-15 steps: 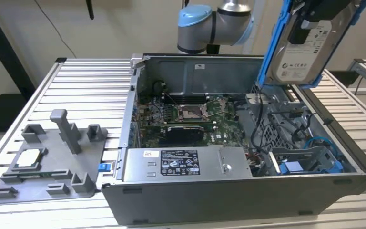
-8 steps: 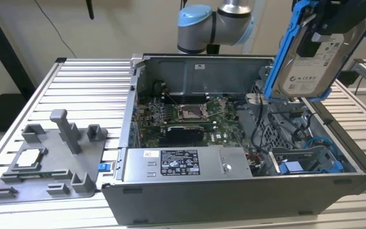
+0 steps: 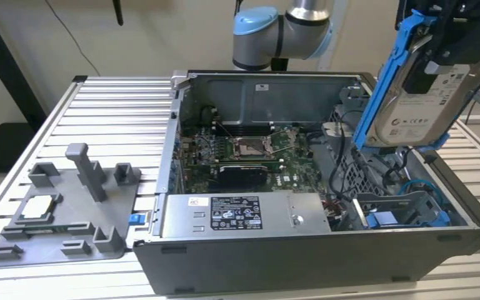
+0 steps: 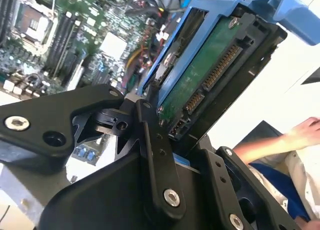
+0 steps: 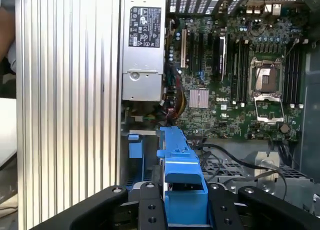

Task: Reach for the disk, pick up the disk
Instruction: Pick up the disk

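Slatted metal worktop (image 3: 107, 100) is carrying a grey fixture (image 3: 65, 212) beside the open computer case (image 3: 307, 250). Above the case's right side, the end effector (image 3: 452, 37) is gripping the disk (image 3: 419, 100), lifted clear; picking looks done.

Held clear above the open case (image 3: 324, 250), the disk (image 3: 424, 94) has free air around it; cables (image 3: 365, 169) crowd the bay at its 6 o'clock.
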Robot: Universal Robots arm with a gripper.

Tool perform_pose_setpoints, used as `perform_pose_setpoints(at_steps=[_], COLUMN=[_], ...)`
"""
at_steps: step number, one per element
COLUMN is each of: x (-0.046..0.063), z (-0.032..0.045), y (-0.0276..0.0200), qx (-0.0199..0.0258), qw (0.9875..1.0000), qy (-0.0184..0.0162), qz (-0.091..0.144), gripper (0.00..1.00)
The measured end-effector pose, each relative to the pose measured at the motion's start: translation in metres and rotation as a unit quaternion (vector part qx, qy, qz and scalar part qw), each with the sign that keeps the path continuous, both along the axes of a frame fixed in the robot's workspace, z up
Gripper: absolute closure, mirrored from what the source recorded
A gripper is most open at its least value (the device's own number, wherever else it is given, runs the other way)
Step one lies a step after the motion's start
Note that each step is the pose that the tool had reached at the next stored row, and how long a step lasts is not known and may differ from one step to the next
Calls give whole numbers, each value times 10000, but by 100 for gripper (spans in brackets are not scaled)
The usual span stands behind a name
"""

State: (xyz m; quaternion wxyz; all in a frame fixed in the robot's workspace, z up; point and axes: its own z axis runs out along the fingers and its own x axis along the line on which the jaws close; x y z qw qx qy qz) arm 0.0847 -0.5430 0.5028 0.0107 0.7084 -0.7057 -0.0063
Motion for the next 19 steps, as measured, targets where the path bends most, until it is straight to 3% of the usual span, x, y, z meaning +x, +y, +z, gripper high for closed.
perform_pose_setpoints(at_steps=[5, 8, 11, 19], x=[0, 0, 0, 99], z=[-32, -59, -110, -255], y=[-224, -308, -340, -340], qx=[0, 1, 0, 0], qw=[10000, 10000, 10000, 10000], qy=[0, 0, 0, 0], qz=[0, 0, 0, 72], gripper=[100, 100, 100, 100])
